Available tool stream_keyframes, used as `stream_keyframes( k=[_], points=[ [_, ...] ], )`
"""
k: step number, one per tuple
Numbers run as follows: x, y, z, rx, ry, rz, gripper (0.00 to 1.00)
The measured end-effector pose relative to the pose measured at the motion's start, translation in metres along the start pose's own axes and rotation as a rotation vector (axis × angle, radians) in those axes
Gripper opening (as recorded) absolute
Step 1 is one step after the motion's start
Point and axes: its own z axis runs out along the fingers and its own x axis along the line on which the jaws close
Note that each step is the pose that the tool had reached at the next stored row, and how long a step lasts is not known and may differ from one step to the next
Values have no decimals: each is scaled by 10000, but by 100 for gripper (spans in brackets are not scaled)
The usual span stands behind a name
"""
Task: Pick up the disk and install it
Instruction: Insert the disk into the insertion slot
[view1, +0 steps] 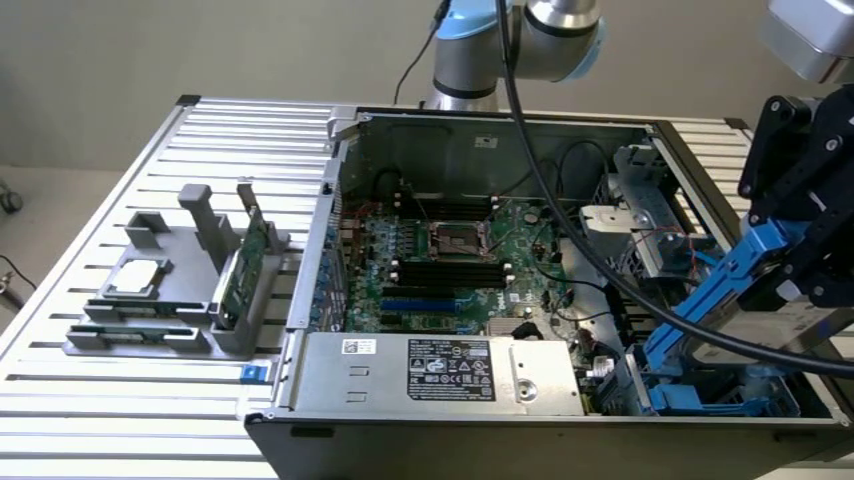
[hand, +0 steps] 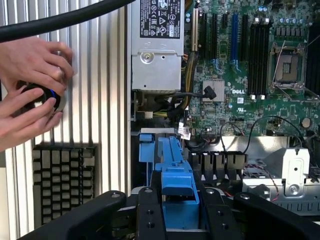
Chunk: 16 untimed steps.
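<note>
The black gripper (hand: 180, 206) is clamped on the disk (view1: 785, 322), a flat rectangular silver-grey metal hard drive with blue plastic rails. It grips the disk by one end, so the disk hangs tilted from the fingers. The free end points down at the metal drive bay with blue plastic fittings (view1: 707, 398), just below the gripper in a corner of the open dark-grey computer case (view1: 534, 450).

The likeliest trouble, as I judge it, is the tilt: a rail could meet the bay's edge askew and jam, or the disk could pivot in so narrow a hold. The thick black cable (view1: 561, 190) trailing from the arm crosses close under the gripper, in front of the disk, and could snag or drag on it. Thin black wires (hand: 235, 132) lie ahead of the fingertips near the bay and could get pinched.

The silver box-shaped power supply (view1: 441, 370) sits just beside the bay, with the green motherboard (view1: 454, 250) further ahead. Off to the gripper's side, outside the case, a person's hands (hand: 27, 95) work on a small round dark object above a dark keyboard (hand: 62, 175). They are near enough to matter if the arm swings that way.
</note>
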Motion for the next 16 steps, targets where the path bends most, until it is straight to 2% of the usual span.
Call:
stream_keyframes(
  k=[7, 16],
  points=[
    [2, -13, 39, -77, -1, 5, 33],
    [4, -32, 82, -97, 0, 6, 33]
  ],
)
